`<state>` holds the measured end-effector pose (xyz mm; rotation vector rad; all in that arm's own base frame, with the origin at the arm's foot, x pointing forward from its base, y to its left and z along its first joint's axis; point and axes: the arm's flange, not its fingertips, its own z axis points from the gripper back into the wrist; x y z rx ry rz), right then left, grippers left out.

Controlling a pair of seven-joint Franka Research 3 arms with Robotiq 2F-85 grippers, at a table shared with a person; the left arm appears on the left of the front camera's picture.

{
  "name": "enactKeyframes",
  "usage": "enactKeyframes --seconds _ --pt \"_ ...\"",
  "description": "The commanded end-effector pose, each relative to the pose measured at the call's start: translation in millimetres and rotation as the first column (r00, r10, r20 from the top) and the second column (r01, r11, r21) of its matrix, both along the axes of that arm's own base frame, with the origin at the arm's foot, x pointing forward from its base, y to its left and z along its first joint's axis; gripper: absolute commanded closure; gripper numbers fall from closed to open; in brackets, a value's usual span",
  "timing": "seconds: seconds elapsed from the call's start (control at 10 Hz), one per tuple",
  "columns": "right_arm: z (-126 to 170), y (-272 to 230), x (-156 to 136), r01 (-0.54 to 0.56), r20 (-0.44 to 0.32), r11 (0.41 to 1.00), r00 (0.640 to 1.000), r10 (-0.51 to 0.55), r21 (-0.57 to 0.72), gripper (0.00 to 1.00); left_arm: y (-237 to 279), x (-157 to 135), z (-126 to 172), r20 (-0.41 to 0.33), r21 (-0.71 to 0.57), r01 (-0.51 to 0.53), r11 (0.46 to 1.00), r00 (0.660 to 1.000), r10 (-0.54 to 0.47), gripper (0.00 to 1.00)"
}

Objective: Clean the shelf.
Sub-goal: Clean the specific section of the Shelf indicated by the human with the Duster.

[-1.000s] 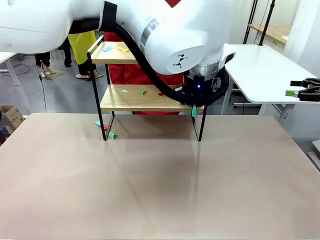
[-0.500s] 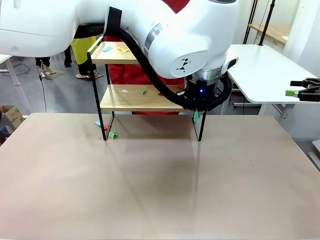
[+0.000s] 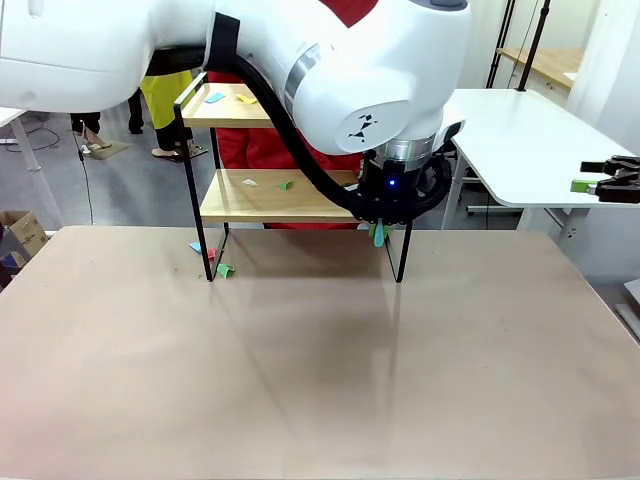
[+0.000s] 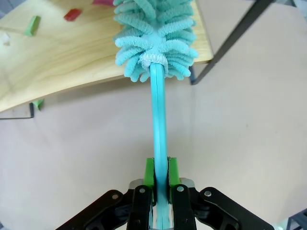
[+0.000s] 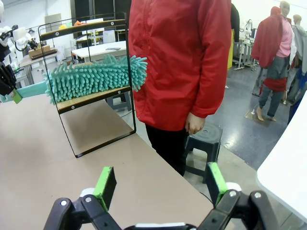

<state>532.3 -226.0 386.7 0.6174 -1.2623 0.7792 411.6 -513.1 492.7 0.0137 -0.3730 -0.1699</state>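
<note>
Two light wooden boards in a thin black metal frame make up the shelf (image 3: 250,205), which stands at the far middle of the beige counter (image 3: 320,380). Two paper scraps, one blue (image 3: 215,97) and one yellow (image 3: 246,99), are seen on the upper board. One white scrap (image 3: 249,181) and one green scrap (image 3: 286,184) are seen on the lower board, and one red scrap (image 4: 73,14) is shown beyond them in the left wrist view. Three more scraps, blue (image 3: 196,246), red (image 3: 211,253) and green (image 3: 226,270), lie on the counter by the near left leg.

One teal chenille duster (image 4: 156,33) is laid with its fluffy head on the right end of the lower board. Its thin teal handle is clamped tight between the green pads of the left gripper (image 4: 161,172). The right gripper (image 5: 160,184) is held with its jaws spread wide and nothing between them, well to the right of the shelf.

Much of the shelf's right half is blocked in the front view by the bulky white left arm (image 3: 360,80) and its black cable. One person in a red jacket (image 5: 180,62) stands just behind the shelf at the far side. One dark stool (image 5: 206,139) is placed beside that person, and one white table (image 3: 530,130) stands to the far right.
</note>
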Motion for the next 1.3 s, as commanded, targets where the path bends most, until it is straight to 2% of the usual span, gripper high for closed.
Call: enactKeyframes --seconds 0.0,0.2,0.5,1.2 --pt "8.1 4.9 0.2 0.015 -0.012 1.000 1.000 -0.015 -0.004 0.00 27.5 -6.4 -3.4 -0.025 0.040 -0.031 0.999 0.999 0.032 0.87" --pt "8.1 4.9 0.2 0.015 -0.012 1.000 1.000 -0.015 -0.004 0.00 58.4 -2.9 -5.7 -0.059 0.012 -0.022 1.000 0.998 0.022 0.87" --pt "8.1 4.9 0.2 0.015 -0.012 1.000 1.000 -0.015 -0.004 0.00 108.3 1.7 -19.9 -0.102 0.029 -0.071 0.997 0.992 0.074 0.87" --pt "8.1 4.9 0.2 0.015 -0.012 1.000 1.000 -0.015 -0.004 0.00 208.2 0.8 -20.9 -0.137 0.094 -0.155 0.983 0.976 0.167 0.87"
